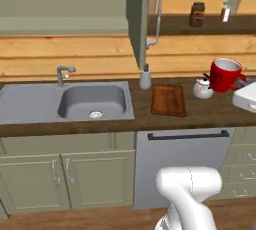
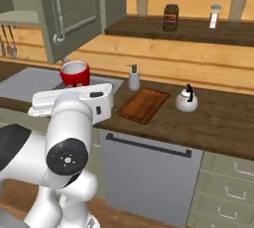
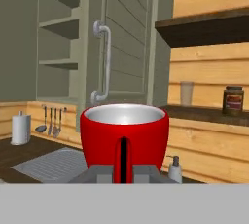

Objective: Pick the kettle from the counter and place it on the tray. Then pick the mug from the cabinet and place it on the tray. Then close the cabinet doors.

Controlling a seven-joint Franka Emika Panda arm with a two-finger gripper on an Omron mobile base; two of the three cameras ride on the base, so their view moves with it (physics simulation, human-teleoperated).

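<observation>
The tool (image 3: 123, 173) pinches the bright red cylindrical mug (image 1: 225, 74) aloft, while the squat white kettle (image 1: 203, 88) sits on the tabletop at three o'clock of the bare reddish-brown wooden tray (image 1: 168, 100), cabinet doors (image 2: 74, 9) open.

mug (image 3: 124, 140): glossy red, smooth
counter (image 1: 200, 114): dark wood grain, matt
tray (image 1: 168, 100): reddish-brown wood
sink (image 1: 30, 105): brushed grey steel

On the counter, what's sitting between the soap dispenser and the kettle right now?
The tray lies between the soap dispenser and the kettle, with nothing on it; the right base view shows this plainly. The kettle stands on the counter beside it.
</observation>
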